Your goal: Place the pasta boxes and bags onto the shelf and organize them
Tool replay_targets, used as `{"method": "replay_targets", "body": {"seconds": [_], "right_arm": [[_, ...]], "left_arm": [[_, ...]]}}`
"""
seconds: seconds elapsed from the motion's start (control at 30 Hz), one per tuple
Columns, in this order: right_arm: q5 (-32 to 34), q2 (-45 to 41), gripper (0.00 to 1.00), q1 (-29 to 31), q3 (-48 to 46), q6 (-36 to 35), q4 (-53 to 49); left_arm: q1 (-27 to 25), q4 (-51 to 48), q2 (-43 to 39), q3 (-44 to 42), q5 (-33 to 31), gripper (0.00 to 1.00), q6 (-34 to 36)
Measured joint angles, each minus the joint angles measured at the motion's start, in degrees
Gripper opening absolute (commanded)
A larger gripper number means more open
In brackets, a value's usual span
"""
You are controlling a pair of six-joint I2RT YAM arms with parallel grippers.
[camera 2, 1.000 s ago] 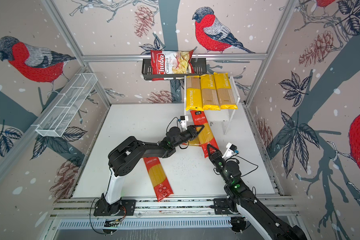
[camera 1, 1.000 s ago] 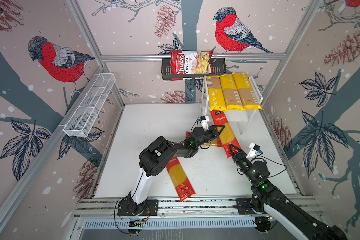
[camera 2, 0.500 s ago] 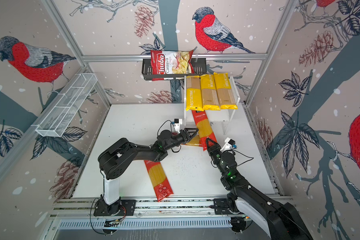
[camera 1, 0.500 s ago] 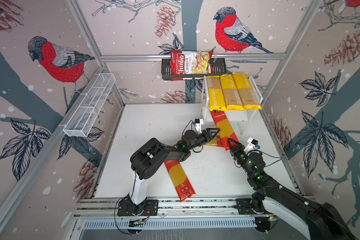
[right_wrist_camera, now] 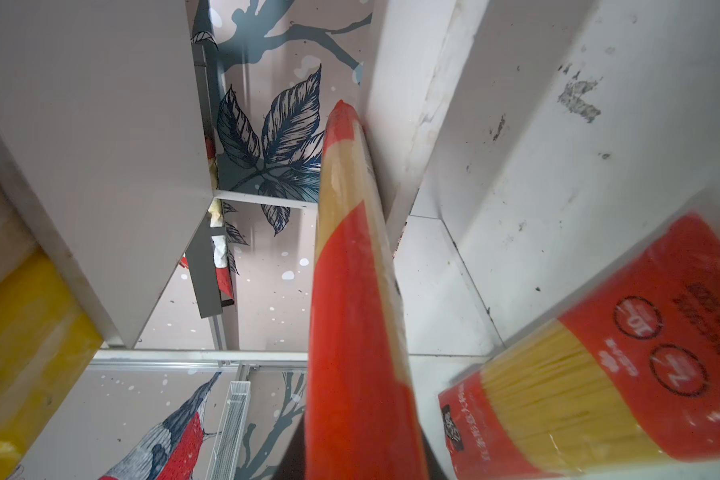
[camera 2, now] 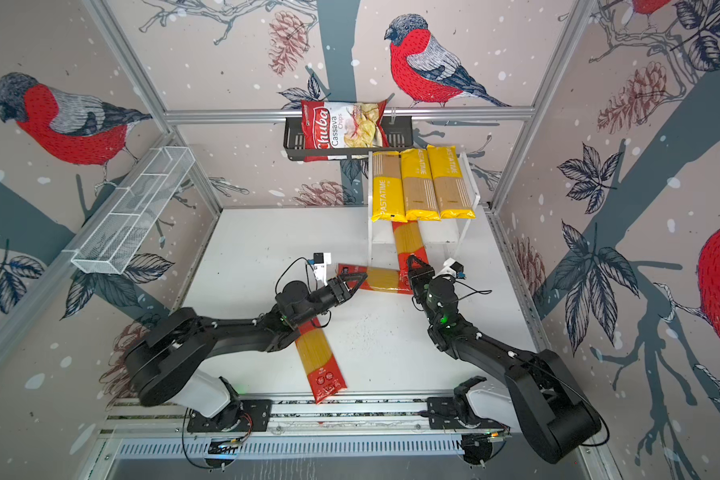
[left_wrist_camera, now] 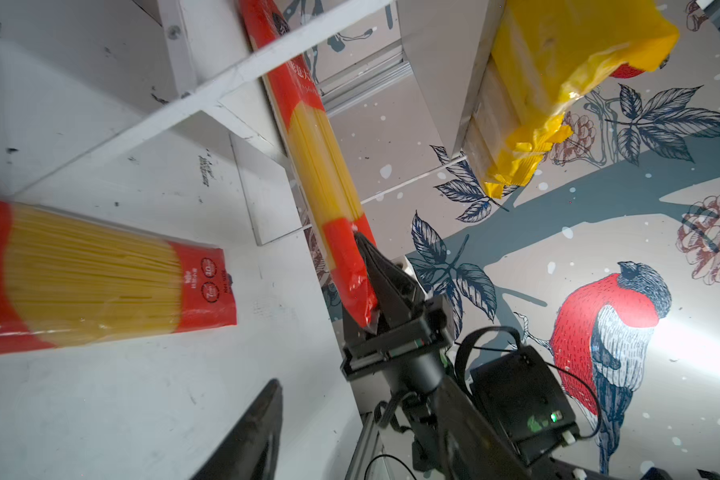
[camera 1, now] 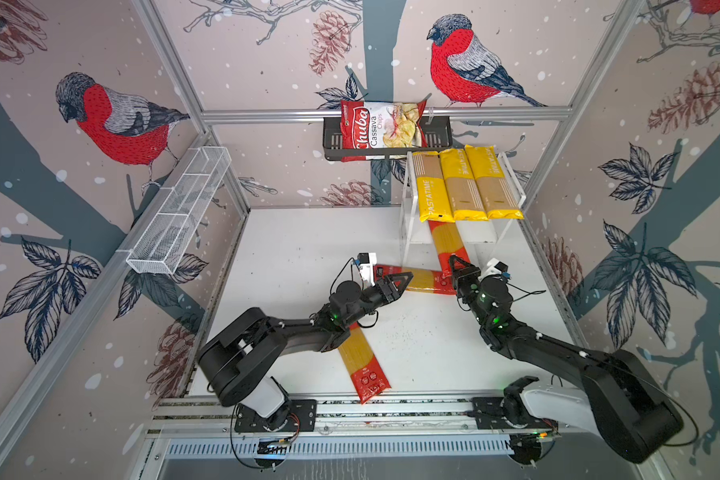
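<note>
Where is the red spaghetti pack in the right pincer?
In both top views the red pack slants, right of centre, into the shelf's lower tier beneath yellow packs.

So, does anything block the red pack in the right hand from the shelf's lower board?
Nothing visible does. The red pack has its far end over the lower board, which looks bare beside it; the yellow packs lie one tier up. Its tip is close to an upright; contact unclear.

Bright even light, soft shadows; both wrist views blur the lying red pack (right_wrist_camera: 599, 374).
</note>
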Motion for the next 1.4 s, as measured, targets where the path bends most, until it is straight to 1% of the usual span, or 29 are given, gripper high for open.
{"method": "replay_targets", "body": {"seconds": [0.1,0.17,0.3,0.43,0.53,0.6,0.73,0.83,0.97,1.07,1.1,1.23,1.4], "right_arm": [[0.0,5.0,0.12,0.5,3.2,0.2,2.0],[0.0,7.7,0.14,1.0,4.9,0.5,3.1],[0.0,12.3,0.29,2.3,7.8,1.8,4.9],[-0.7,15.1,0.44,3.1,10.5,3.0,4.9],[-3.3,15.6,0.51,3.1,11.8,2.9,4.8],[-5.2,15.0,0.54,3.0,11.3,2.6,4.7],[-9.7,11.3,0.59,1.5,9.3,0.5,2.8],[-13.0,8.6,0.61,-0.1,8.3,-1.6,-0.1],[-17.8,6.6,0.60,-2.9,6.6,-4.5,-2.4],[-21.2,6.7,0.56,-5.5,6.5,-6.0,-3.8],[-22.2,6.9,0.53,-6.2,6.5,-6.3,-3.8],[-25.4,7.9,0.34,-6.9,6.5,-7.1,-3.2],[-26.2,9.0,0.20,-6.9,6.0,-5.6,0.5]], "left_arm": [[0.0,-5.2,-5.7,-2.0,-2.4,0.59,2.5],[0.0,-8.2,-9.1,-3.5,-4.2,0.59,3.9],[0.0,-12.6,-14.0,-6.6,-7.1,0.59,4.9],[0.0,-15.7,-16.5,-7.6,-8.9,0.59,5.4],[0.0,-16.9,-17.7,-8.0,-9.5,0.59,5.6],[0.0,-17.4,-18.2,-8.3,-9.9,0.59,5.7],[-0.1,-18.2,-18.4,-8.5,-9.9,0.59,5.8],[-0.2,-18.2,-18.4,-8.7,-9.9,0.59,5.8],[-0.7,-18.4,-18.2,-9.0,-9.9,0.59,5.8],[-1.4,-18.6,-18.2,-9.0,-10.5,0.58,5.9],[-1.6,-18.8,-18.3,-9.0,-10.7,0.59,5.9],[-2.0,-19.7,-18.6,-9.0,-11.0,0.59,6.5],[-2.1,-20.3,-18.9,-9.1,-12.2,0.59,6.9]]}}
